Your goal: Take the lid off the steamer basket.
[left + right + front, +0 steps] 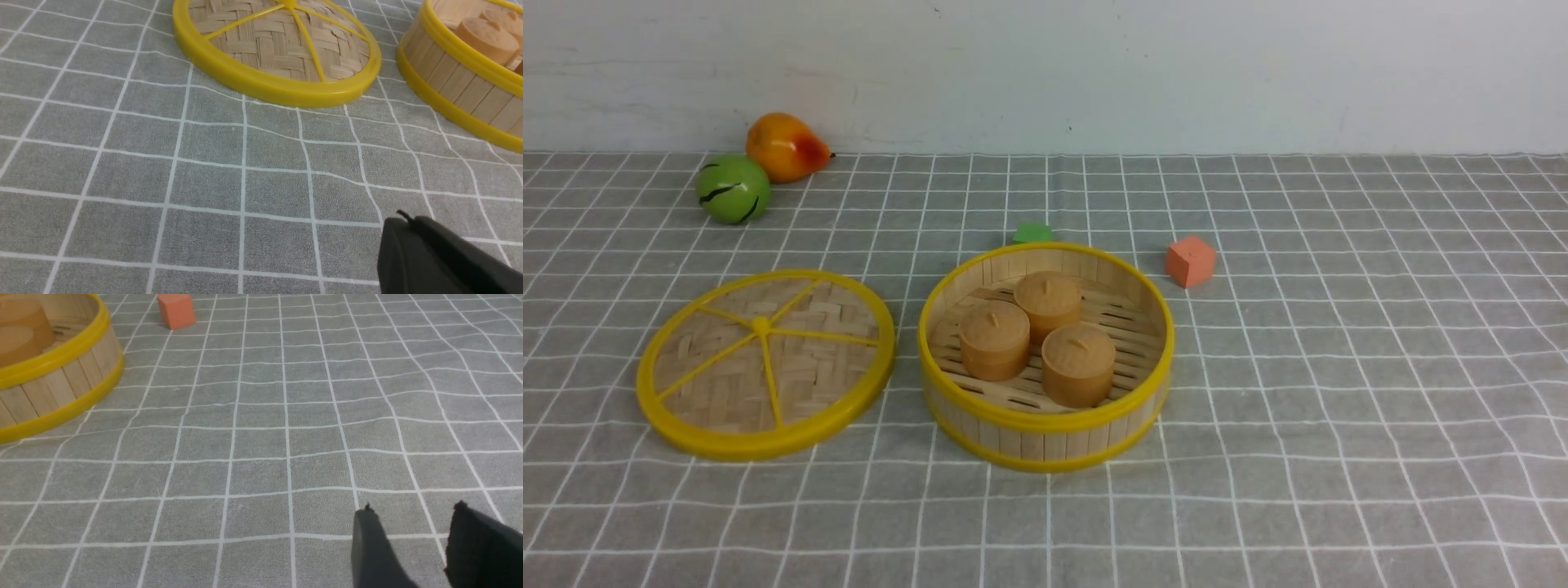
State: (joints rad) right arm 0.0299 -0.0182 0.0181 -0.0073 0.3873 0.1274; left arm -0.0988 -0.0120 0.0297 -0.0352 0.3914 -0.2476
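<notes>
Nearest the robot, both arms sit low over the grey tabletop (pixel 261 437) with its white grid lines, short of the steamer basket and out of the front view. The left tool (pixel 402 222) shows only as one dark mass with its fingers pressed together, holding nothing. The right tool (pixel 412 512) has its two dark fingers standing apart with bare cloth between them, also holding nothing.

Farther out stands the steamer basket, a round shallow tub of pale wooden slats with yellow top and bottom rings (pixel 1045 425). It is open, and three tan wooden bun-shaped pieces (pixel 1045 339) sit on its slatted floor. Just beside the basket on the robot's left, apart from it by a thin strip of cloth, lies the lid, a flat round disc of woven bamboo with a thick yellow rim and yellow spokes (pixel 766 363), flat on the cloth. By the look of it, the task is done.

The risks left are small. The left tool is near the lid's rim, so a careless sweep forward could shove the lid into the basket. The cloth is rippled, and a dragging tool could tug it and shift both.

Beyond the basket sit a small green block (pixel 1032 233) and an orange cube (pixel 1191 261); farther left, a green ball (pixel 733 189) and an orange pear-shaped toy (pixel 786 146).
</notes>
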